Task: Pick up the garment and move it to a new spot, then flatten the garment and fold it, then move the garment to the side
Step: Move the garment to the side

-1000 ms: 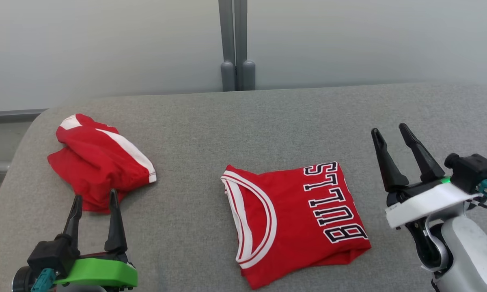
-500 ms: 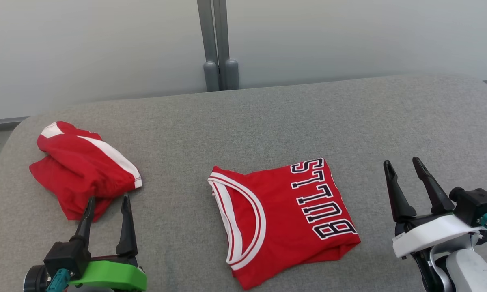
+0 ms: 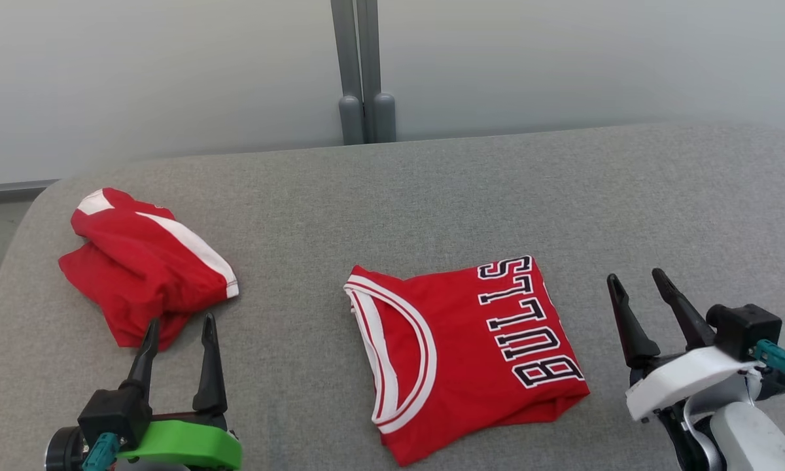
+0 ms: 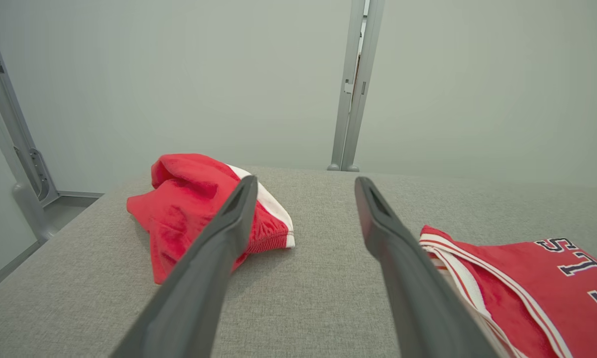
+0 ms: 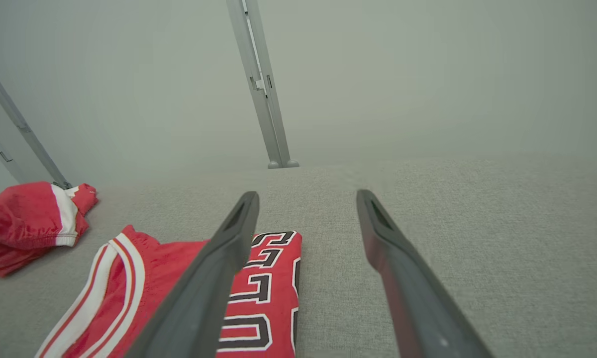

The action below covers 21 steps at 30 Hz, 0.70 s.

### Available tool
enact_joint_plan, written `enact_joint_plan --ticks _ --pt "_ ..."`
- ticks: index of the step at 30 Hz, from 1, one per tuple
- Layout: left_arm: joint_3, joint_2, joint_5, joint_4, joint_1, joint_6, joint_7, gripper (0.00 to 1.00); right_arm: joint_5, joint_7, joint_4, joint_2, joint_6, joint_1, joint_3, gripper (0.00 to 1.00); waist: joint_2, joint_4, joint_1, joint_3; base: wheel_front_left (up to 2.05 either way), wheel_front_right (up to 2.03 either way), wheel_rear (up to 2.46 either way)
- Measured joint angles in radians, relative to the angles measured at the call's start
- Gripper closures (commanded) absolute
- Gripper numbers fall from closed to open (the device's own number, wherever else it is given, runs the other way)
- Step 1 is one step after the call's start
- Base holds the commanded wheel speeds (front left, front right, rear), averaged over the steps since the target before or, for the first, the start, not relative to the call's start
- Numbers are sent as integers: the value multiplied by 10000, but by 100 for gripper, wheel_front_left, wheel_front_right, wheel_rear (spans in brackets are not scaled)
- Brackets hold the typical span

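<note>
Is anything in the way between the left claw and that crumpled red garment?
Nothing visible. The open left gripper points at the crumpled red garment, with bare grey cushion between them; the folded jersey lies off to the right.

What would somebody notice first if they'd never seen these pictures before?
The eye goes first to the folded red jersey with black-and-white lettering, lying mid-front on the grey padded surface. Next comes a crumpled red garment with a white stripe at the far left. The left end effector and right end effector sit at the lower corners, both open and empty.
</note>
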<state>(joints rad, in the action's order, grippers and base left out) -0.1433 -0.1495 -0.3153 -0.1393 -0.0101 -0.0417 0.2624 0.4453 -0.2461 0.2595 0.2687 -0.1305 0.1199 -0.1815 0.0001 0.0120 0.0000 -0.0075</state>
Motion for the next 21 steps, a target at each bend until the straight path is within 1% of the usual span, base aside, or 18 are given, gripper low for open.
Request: enact_joint_plan --ticks 3,12,16,21 --pt "33 50 52 -15 0 61 0 0 291 752 573 -19 0 519 -121 0 0 45 0 17 0 0 0" --pt "-2 157 115 -142 153 242 0 0 1476 3751 2472 -8 0 1973 -541 0 0 474 0 163 0 0 0" --pt "8 209 174 -157 301 257 0 0 1835 4399 3110 -15 0 2360 -545 0 0 717 0 319 0 0 0" --pt "4 295 199 -209 460 328 0 0 2357 5559 4031 -130 0 2536 -713 0 0 1033 0 553 0 0 0"
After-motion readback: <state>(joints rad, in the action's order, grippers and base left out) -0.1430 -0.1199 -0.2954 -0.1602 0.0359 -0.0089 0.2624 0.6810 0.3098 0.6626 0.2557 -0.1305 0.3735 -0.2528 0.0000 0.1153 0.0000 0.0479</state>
